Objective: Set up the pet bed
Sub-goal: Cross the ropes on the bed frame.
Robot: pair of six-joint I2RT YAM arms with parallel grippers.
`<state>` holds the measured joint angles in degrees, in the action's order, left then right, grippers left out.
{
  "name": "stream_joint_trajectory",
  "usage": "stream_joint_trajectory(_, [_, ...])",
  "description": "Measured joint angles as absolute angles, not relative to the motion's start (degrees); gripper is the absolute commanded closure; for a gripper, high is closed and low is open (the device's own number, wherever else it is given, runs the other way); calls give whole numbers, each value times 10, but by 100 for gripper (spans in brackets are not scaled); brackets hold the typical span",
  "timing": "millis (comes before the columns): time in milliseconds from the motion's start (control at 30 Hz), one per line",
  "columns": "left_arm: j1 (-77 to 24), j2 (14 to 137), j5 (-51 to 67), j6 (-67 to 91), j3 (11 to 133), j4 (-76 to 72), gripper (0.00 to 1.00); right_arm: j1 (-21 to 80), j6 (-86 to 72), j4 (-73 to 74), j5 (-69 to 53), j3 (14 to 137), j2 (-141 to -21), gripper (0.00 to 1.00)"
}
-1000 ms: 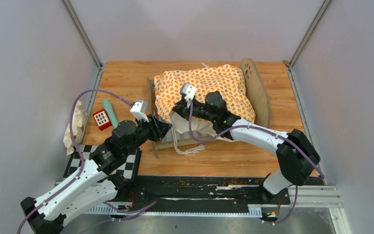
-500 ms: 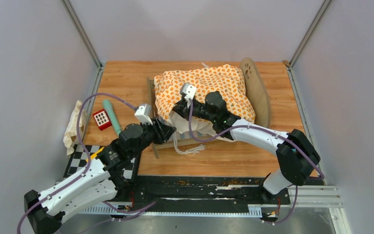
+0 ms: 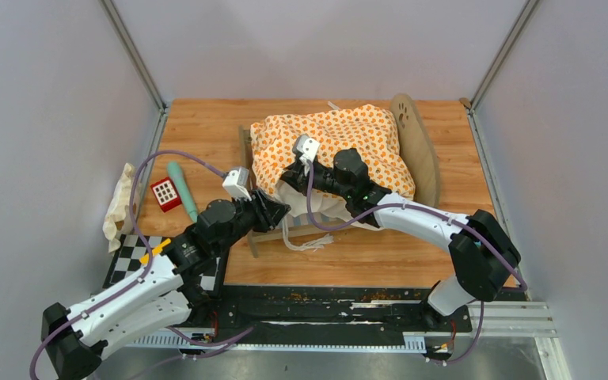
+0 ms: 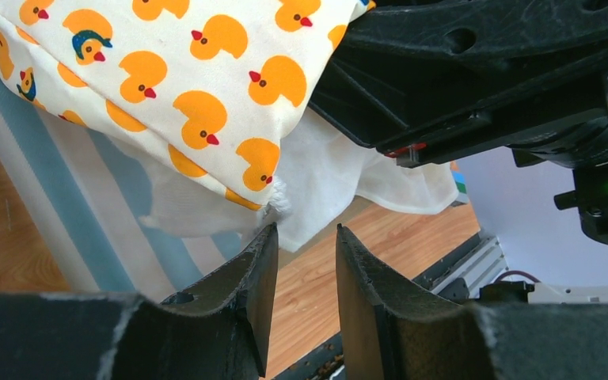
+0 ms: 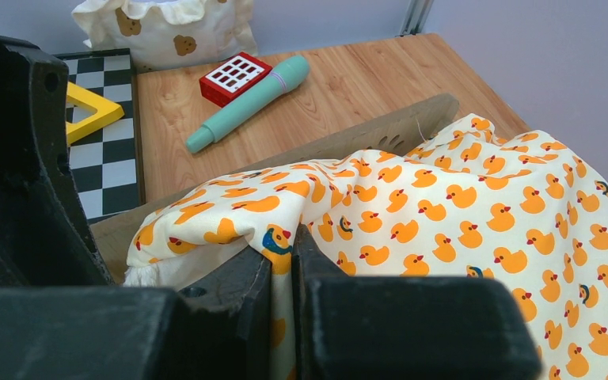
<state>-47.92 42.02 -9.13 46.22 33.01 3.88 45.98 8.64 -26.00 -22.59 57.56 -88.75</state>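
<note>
The pet bed is a light-wood frame in mid-table, one rounded end board to the right and one to the left. Its blue-white striped base shows under the cushion. A duck-print cushion lies bunched over the bed, white ties dangling at the near side. My right gripper is shut on the cushion's near-left edge; the fabric is pinched between its jaws. My left gripper is open just below that corner, and nothing sits between its fingers.
Left of the bed lie a teal stick and a red block. A small white pillow with brown prints rests at the table's left edge. A checkerboard mat with a yellow piece is near the left arm's base.
My left arm has shifted only slightly, keeping its open gripper by the cushion's near-left corner. The right arm and the cushion have stayed put.
</note>
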Motion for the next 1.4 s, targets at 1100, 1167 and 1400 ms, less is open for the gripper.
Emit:
stream_joint_trajectory(1100, [-481,488,-56,481,264,-29,51,460,89,-246,-226,576,-888,90])
stream_joint_trajectory(1167, [-483,488,-53,481,256,-29,51,460,90,-243,-226,576,-888,90])
stream_joint_trajectory(1400, [-496,507,-46,470,252,-53,60,460,91,-242,-224,576,-888,90])
